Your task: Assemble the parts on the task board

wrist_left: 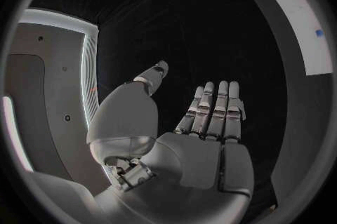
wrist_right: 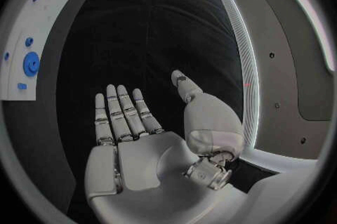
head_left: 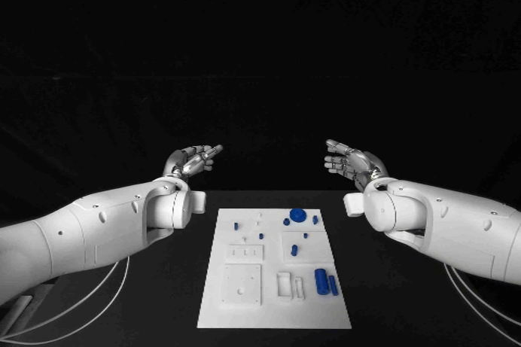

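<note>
Above table, left hand (head_left: 193, 162), right hand (head_left: 353, 163) spread, empty

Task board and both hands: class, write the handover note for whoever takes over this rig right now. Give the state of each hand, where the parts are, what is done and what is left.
Left hand: open, holds nothing, raised above the table beyond the far end of the task board.
Right hand: open, holds nothing, raised opposite the left hand.
Parts: a blue disc and small blue pieces at the board's far end; a blue cylinder near its right edge, toward the near end.
Done: no sign of assembly; neither hand touches the board.
Left: pick up the parts and assemble them on the board.
</note>
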